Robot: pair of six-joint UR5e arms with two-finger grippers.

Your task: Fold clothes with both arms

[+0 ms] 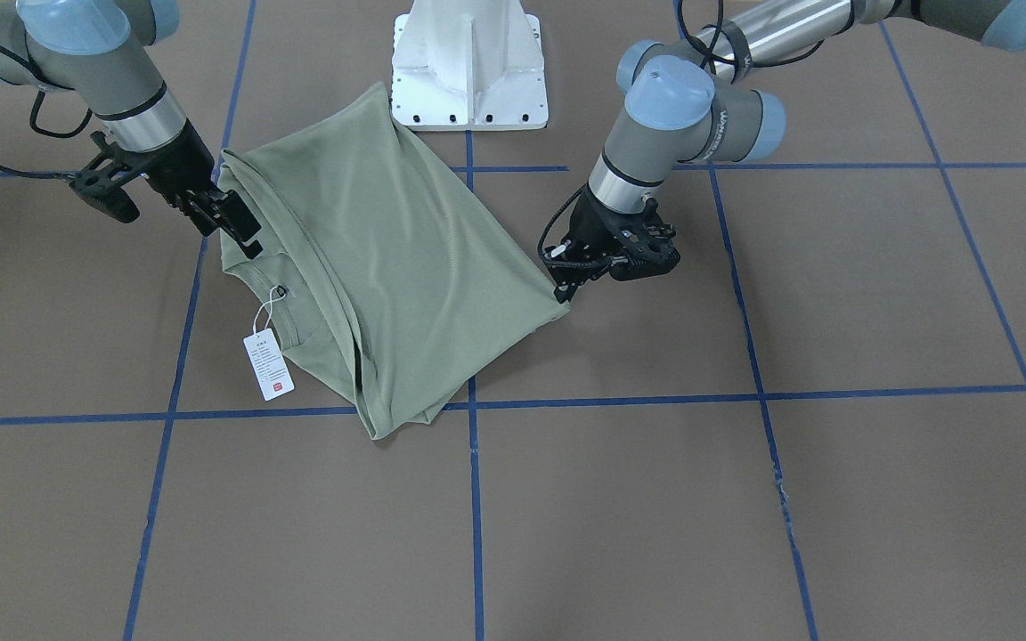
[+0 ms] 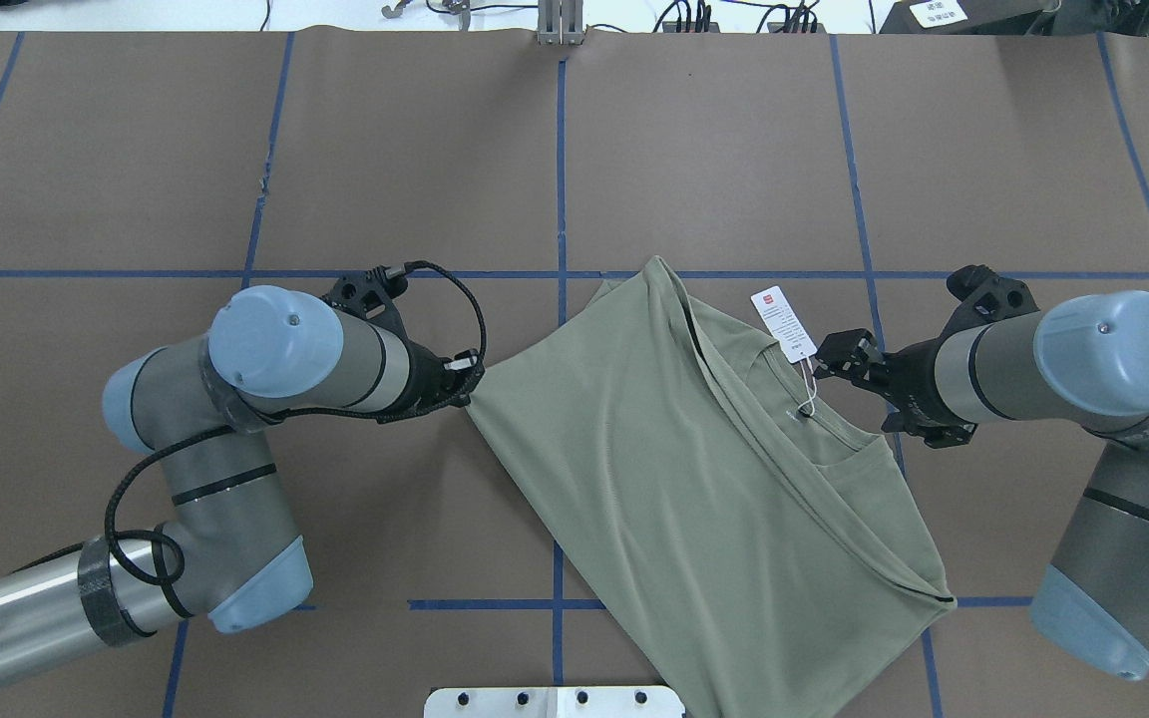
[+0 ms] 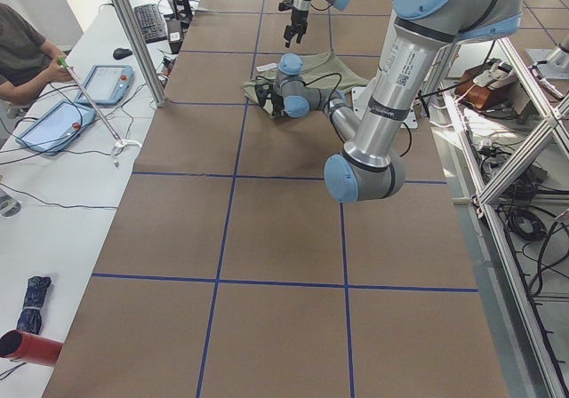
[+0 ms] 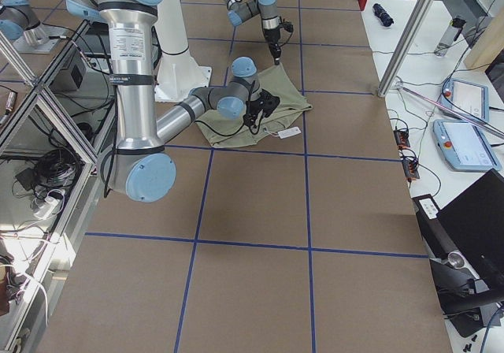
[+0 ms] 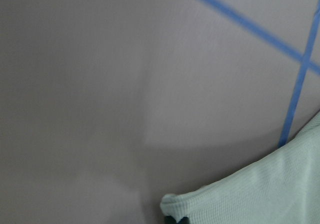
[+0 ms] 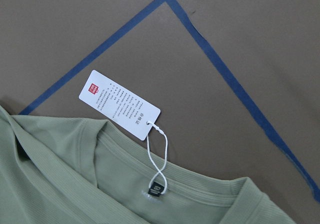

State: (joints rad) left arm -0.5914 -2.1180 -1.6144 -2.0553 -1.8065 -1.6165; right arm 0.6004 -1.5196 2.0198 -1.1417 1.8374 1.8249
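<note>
Sage-green ribbed-knit shirt (image 2: 694, 469) lies folded flat between the left gripper (image 1: 565, 289) and the right gripper (image 1: 237, 223), collar (image 6: 200, 194) toward the latter, long axis slanting across the line joining them. Its white card hang tag (image 6: 119, 105), just beside the right gripper, bears a red square mark and print too small to read; the black neck label (image 6: 156, 189) is equally illegible. The left gripper pinches a shirt corner, while the right gripper is wide open.
</note>
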